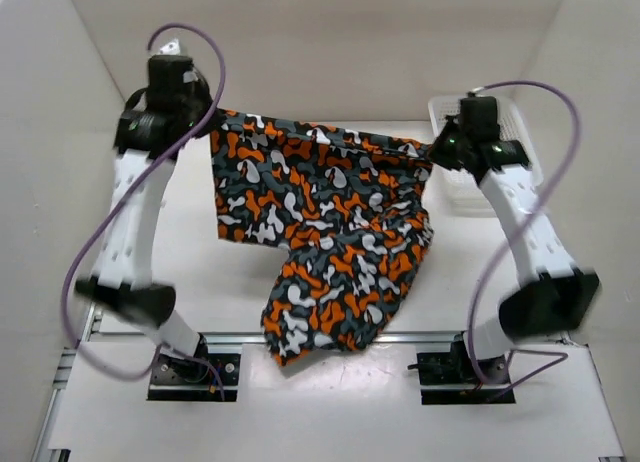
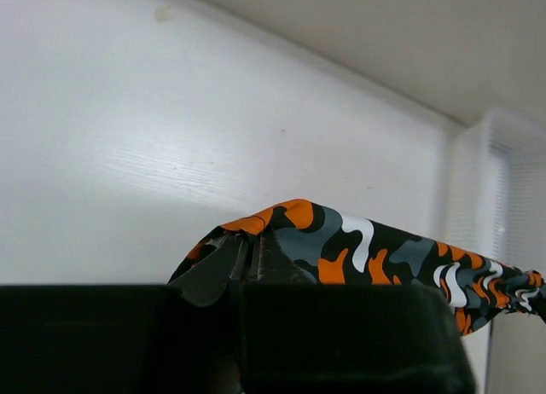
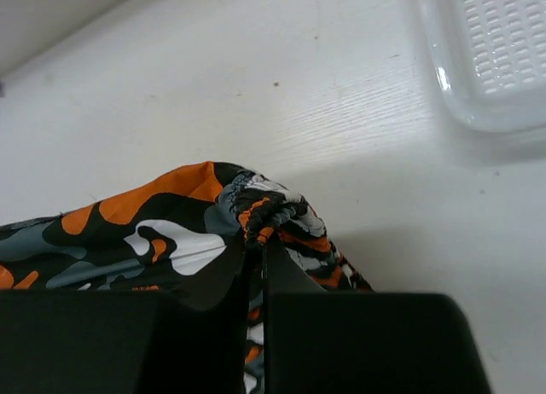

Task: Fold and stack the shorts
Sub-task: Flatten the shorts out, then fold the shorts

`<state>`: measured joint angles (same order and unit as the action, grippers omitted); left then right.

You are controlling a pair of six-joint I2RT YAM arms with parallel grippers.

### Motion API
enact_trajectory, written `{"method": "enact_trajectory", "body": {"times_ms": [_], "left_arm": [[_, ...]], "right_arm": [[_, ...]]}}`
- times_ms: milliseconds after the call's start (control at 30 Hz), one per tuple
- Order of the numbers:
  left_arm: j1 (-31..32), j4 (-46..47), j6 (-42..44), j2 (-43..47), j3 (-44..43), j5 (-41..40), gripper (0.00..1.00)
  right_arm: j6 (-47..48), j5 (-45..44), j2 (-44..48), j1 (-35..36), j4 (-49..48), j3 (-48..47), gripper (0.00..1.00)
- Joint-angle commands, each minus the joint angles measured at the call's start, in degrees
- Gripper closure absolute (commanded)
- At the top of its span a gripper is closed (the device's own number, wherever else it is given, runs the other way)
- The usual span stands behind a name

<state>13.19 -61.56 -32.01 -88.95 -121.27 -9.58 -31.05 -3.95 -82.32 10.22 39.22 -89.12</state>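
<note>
Closest to each wrist camera are the dark fingers of its own end effector, and both are pressed together on cloth: the left end effector [image 2: 252, 259] pinches one gathered corner of the shorts [image 1: 320, 222], and the right end effector [image 3: 263, 245] pinches the bunched corner at the other end. From above, the held edge is stretched taut between the two, running side to side across the tabletop [image 1: 210, 282] and sloping slightly down toward the right. The rest of the cloth spreads away from that edge toward the arm bases. The shorter leg ends below the left end effector; the longer one reaches the metal rail [image 1: 420, 336] at the near edge, between the two bases. Whether that hem touches the surface cannot be told. The white mesh basket [image 1: 455, 187] sits just beside the right end effector, on its outer side. Bare tabletop shows left of the shorts, and pale walls [image 1: 40, 182] close in on both sides.
</note>
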Motion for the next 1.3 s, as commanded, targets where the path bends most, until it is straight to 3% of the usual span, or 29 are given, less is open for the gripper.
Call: {"method": "enact_trajectory", "body": {"times_ms": [0,133,300,467,800,933,1267], "left_arm": [[-7.47,4.34,1.60,-9.34,-2.72,-6.25,0.90],[-11.51,3.91,-0.15,-24.55,-12.82,-0.71,0.90],[-15.64,2.59,-0.16,-34.53,-22.16,3.43,0.90],[-18.81,3.90,1.07,-36.12,-22.78,5.89,0.90],[-22.15,3.90,3.97,-31.12,-21.02,5.10,0.90],[-24.08,3.90,3.97,-31.11,-24.09,6.60,0.90],[-25.85,3.90,3.97,-33.48,-28.40,5.01,0.90]], "right_arm": [[4.68,-11.79,-9.05,-2.31,-4.94,-2.36,0.99],[4.68,-9.08,-22.77,-2.31,-6.18,-12.53,0.99],[4.68,-6.43,-36.58,-2.31,-4.51,-23.89,0.99],[5.21,-4.23,-40.90,-2.31,-3.46,-29.96,0.99],[5.21,3.05,-38.79,-2.31,-3.45,-27.69,0.99],[3.54,8.85,-38.79,-2.31,-3.45,-29.00,0.99],[1.87,12.56,-44.58,-0.55,-2.92,-34.88,0.99]]}}
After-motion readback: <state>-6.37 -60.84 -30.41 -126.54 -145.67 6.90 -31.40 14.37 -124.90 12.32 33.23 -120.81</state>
